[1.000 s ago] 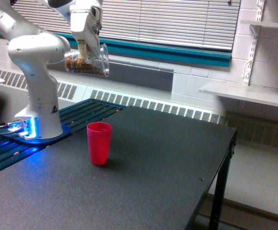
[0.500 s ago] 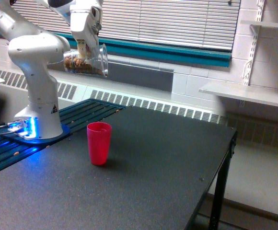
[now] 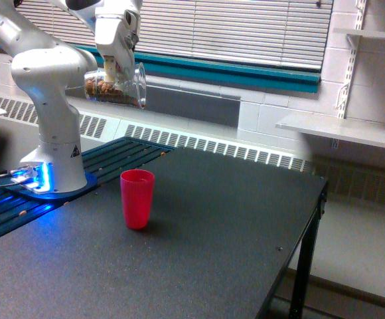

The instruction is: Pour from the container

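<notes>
Gripper (image 3: 109, 68) clamped on tipped clear container (image 3: 115, 88), high above desk (image 3: 199, 232)
Lying almost on its side, mouth toward the exterior view's right, brown nut-like pieces (image 3: 105, 88) inside; up and to the exterior view's left of upright red cup (image 3: 137, 198), well apart; white arm base (image 3: 58, 149) behind

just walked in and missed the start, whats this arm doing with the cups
The arm's claw is shut on a clear plastic cup of brown nut-like pieces, held high and tipped almost onto its side, mouth facing the exterior view's right. A red cup stands upright on the black table below, almost straight under the clear cup's mouth in the exterior view. Nothing can be seen falling.
</notes>
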